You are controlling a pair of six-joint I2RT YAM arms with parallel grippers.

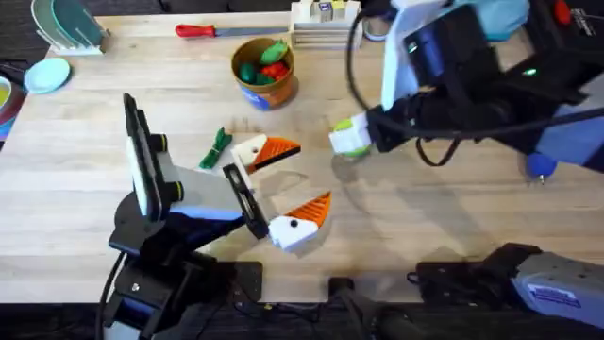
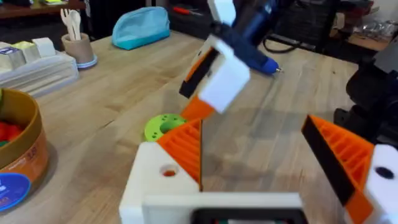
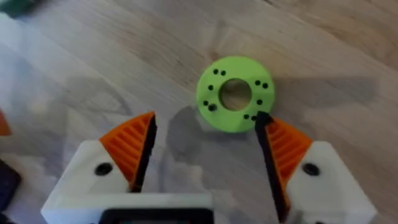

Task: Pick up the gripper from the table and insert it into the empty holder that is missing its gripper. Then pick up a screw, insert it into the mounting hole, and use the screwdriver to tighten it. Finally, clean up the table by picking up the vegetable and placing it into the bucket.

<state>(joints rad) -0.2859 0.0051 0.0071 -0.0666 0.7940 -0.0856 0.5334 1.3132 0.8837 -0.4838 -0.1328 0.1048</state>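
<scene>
The left hand [image 1: 291, 194] lies low over the middle of the tabletop [image 1: 453, 217], its 2 white blocks with orange fingers spread well apart and nothing between them, so it is released. In the overhead view 1 finger [image 1: 276, 149] sits toward 12 o'clock of the pair and the other [image 1: 313, 208] toward 5 o'clock. Both blocks carry an orange finger, so I cannot tell which of them is the holder.

The right hand [image 1: 351, 137] reaches in from the 3 o'clock side and hangs just above a flat green round disc [image 3: 236, 94] with a hole through its middle. Its own camera shows the fingers [image 3: 132, 148] parted, released, with the disc lying on the wood just beyond the tips and 1 tip at the disc's rim (touching or not, I cannot tell).

The vegetable [image 1: 217, 148], slim and dark green, lies on the tabletop just at 9 o'clock of the left hand's upper finger, not held. The bucket [image 1: 264, 71] stands upright toward 12 o'clock from it, well apart, already holding green and red toy pieces. The screwdriver [image 1: 541, 166], blue-handled, lies near the 3 o'clock edge, partly under the right arm. A slim red-handled tool [image 1: 209, 30] rests along the far edge at 12 o'clock.
</scene>
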